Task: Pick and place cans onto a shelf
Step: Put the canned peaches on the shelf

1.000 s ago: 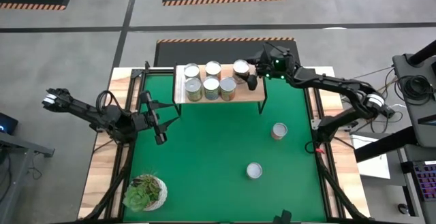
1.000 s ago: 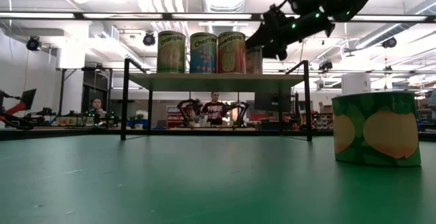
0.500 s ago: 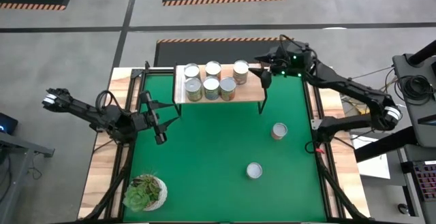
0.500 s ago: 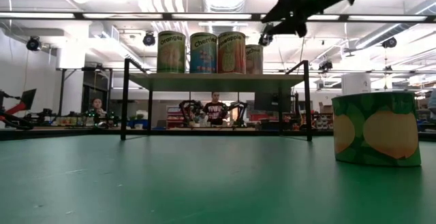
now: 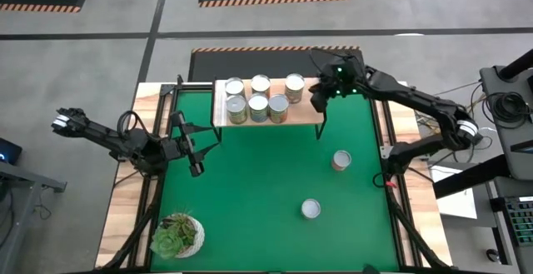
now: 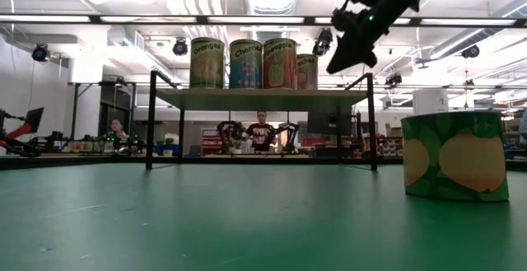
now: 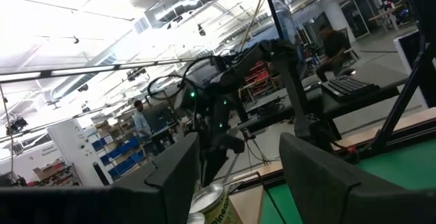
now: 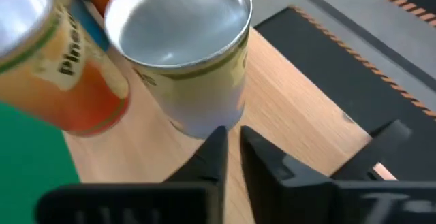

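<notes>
Above the shelf's (image 5: 310, 114) bare end, the right end effector (image 5: 317, 99) hangs nearly closed and empty beside six shelved cans (image 5: 259, 97), and next it pushes the back right one left, closer to the others.

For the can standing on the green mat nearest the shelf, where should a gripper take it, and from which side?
Grip that can across its round side wall, coming down from above with the fingers straddling the shiny top. It stands upright with open mat all around, apart from the other loose can, so either gripper fits. The right gripper, beside the shelf, is nearer; the left gripper waits by the mat's left edge.
</notes>
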Robot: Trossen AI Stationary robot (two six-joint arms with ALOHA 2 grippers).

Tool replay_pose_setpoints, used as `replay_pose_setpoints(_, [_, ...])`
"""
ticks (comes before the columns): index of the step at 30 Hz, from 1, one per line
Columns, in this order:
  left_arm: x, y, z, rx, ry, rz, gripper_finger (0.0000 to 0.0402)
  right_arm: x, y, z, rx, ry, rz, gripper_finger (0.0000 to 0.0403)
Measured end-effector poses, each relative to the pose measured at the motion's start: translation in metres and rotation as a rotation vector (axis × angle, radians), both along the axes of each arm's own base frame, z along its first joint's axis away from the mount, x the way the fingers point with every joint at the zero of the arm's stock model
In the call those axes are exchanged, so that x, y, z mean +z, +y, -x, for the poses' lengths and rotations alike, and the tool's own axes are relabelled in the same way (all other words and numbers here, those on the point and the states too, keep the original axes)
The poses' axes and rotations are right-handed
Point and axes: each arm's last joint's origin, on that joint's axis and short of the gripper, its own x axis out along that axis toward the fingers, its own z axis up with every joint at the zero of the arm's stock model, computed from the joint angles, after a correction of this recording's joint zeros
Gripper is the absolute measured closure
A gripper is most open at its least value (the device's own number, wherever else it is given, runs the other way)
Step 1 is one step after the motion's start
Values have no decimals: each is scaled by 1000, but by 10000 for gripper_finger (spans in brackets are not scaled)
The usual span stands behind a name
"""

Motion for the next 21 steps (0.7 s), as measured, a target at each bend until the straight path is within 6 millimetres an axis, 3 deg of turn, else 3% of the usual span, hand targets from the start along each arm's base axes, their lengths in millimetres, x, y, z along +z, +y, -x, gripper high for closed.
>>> replay_pose_setpoints(10, [0, 0, 0, 0, 0, 0, 214, -12, -19, -25, 12, 14, 3, 390])
replay_pose_setpoints(21, [0, 0, 0, 0, 0, 0, 214, -12, -28, -60, 78, 6, 37, 390])
